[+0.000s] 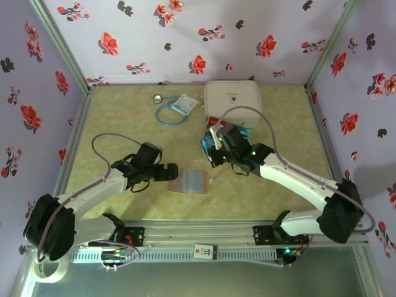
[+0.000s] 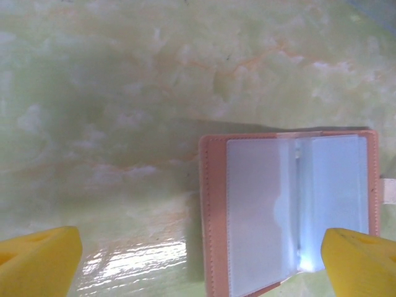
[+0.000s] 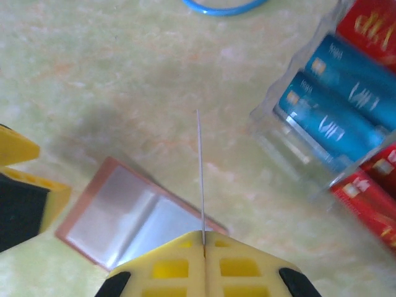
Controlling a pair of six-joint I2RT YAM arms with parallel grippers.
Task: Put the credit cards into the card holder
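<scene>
As the right end effector [image 3: 204,238] pinches one credit card [image 3: 200,167] edge-on, the open card holder [image 3: 133,216] lies just ahead-left of it; left end effector [image 2: 201,266] hangs released above the holder. Insertion step, I'd say: next, angle card into a sleeve [image 2: 253,210].

The top camera sits high above and behind my arms, tilted down over the whole pale green marbled tabletop [image 1: 124,117], with my bases at its lower edge. My left wrist camera looks almost straight down from close up, past my left gripper [image 2: 199,263]. The open pinkish-brown folding wallet with clear plastic sleeves [image 2: 291,210] lies just ahead of one fingertip. My right wrist camera looks down from farther off, past my right gripper [image 3: 204,238] and edge-on along the thin card [image 3: 200,173] pinched there. All three views share that wallet.
</scene>
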